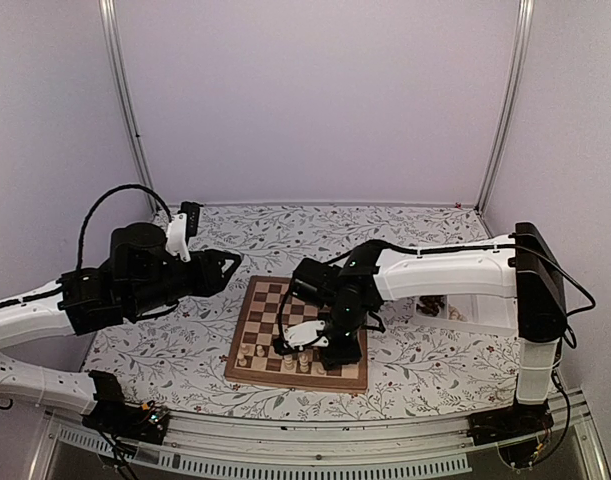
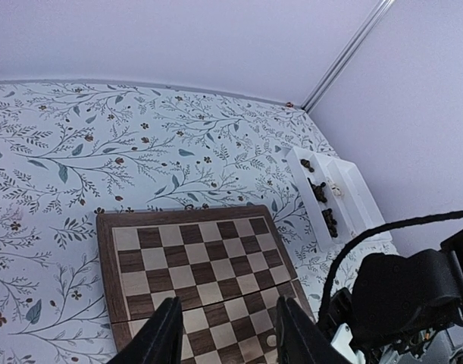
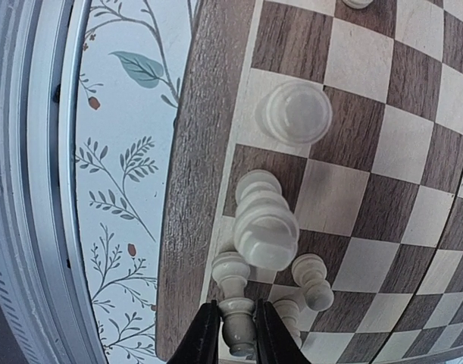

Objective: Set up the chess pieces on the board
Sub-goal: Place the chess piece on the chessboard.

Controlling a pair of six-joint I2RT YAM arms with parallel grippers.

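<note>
On the board (image 3: pixel 208 114), cream piece (image 3: pixel 237 327) stands within right end effector (image 3: pixel 236 307), grip unclear.

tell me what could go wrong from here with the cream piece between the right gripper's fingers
1. The cream piece sits between the fingers of the right gripper and is crowded by neighbouring cream pieces. Spreading the fingers or lifting away could well knock one over.
2. It stands in the row beside the border of the board, so a tipped piece might roll off the board.
3. If a finger drags on the piece as the gripper rises, the piece could topple or shift off its square.
</note>
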